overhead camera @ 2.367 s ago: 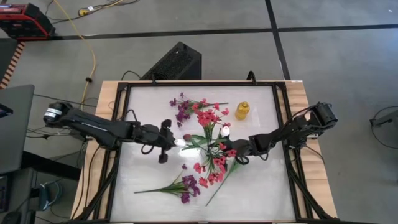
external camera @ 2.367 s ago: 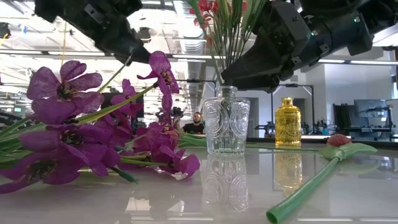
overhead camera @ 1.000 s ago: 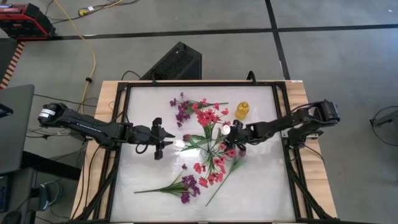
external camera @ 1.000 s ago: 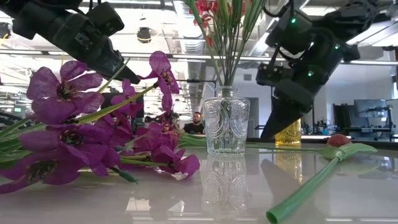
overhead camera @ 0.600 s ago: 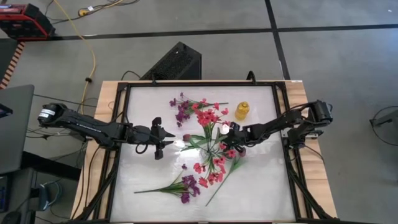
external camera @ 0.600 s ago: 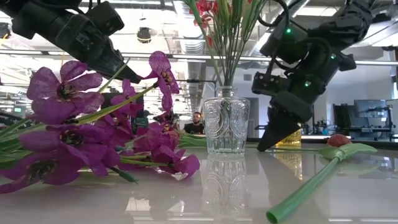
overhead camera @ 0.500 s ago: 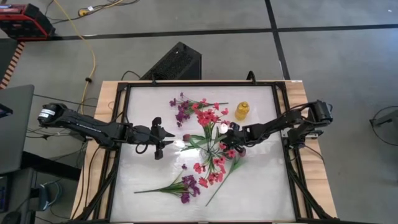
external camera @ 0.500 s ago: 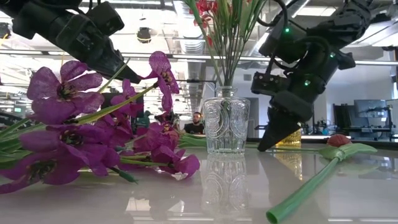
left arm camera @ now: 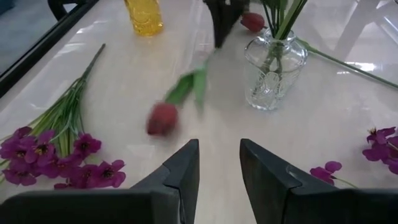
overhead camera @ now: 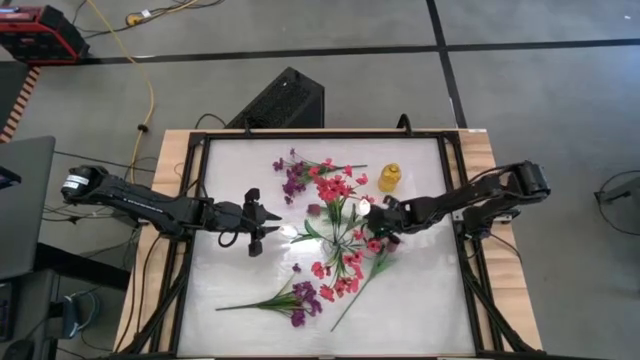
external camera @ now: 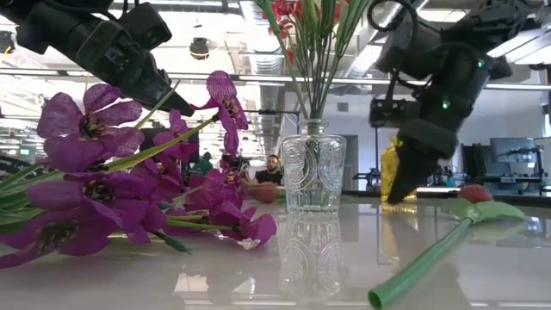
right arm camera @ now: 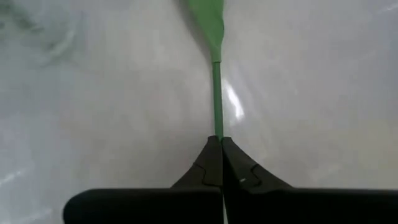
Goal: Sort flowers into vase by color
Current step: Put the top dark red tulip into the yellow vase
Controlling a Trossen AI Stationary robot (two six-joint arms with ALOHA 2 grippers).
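Right gripper: clenched on a thin green stalk, just right of centre in the high view, beside the glass vase; pinch sits right at the fingertips.
Held tulip: maroon bud and leaf blurred in the left wrist view, apparently swinging off the table at the far end of the stalk.
Left gripper: released, empty, left of centre in the high view, aimed at the vase.
Flowers: red stems already in the vase; purple sprays flat at lower centre and upper centre; another tulip lying at right in the low view.
Risk, slip: tip-only pinch, likely to let the stalk twist or drop.
Risk, vase: long dangling stem may catch the red stems or tip the vase.
Risk, colour: maroon bud may land among reds.
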